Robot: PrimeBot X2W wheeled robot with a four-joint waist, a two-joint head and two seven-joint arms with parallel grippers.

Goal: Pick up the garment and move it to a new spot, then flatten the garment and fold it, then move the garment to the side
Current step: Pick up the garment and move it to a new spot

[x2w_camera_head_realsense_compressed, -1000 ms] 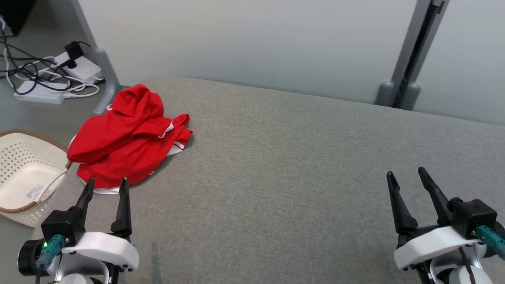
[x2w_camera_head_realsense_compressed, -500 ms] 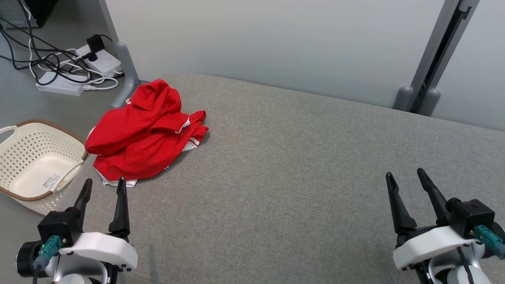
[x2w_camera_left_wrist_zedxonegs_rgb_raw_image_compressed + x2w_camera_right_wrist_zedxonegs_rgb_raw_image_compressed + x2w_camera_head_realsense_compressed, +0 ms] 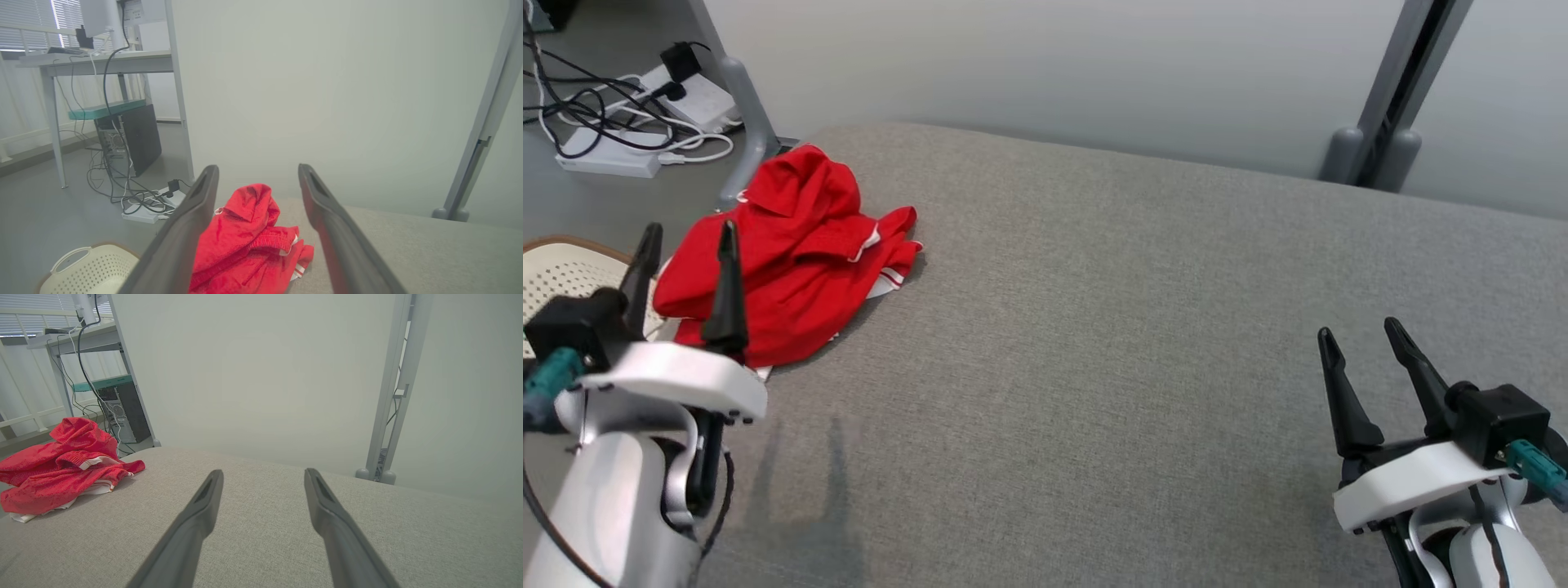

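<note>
Where woven cushion (image 3: 1135,327) ends, crumpled red garment (image 3: 800,245), perforated basket (image 3: 98,263)

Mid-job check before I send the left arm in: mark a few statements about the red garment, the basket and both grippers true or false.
1. The crumpled red garment lies near the far left corner of the grey fabric surface. True.
2. The left gripper is shut on the garment. False: its fingers stand open and hold nothing.
3. The right gripper is open above bare grey fabric, apart from the garment. True.
4. The cream perforated plastic basket stands on the grey surface. False: it sits on the floor, off the surface's left edge.
5. The garment is spread flat. False: it is bunched in a heap.
</note>
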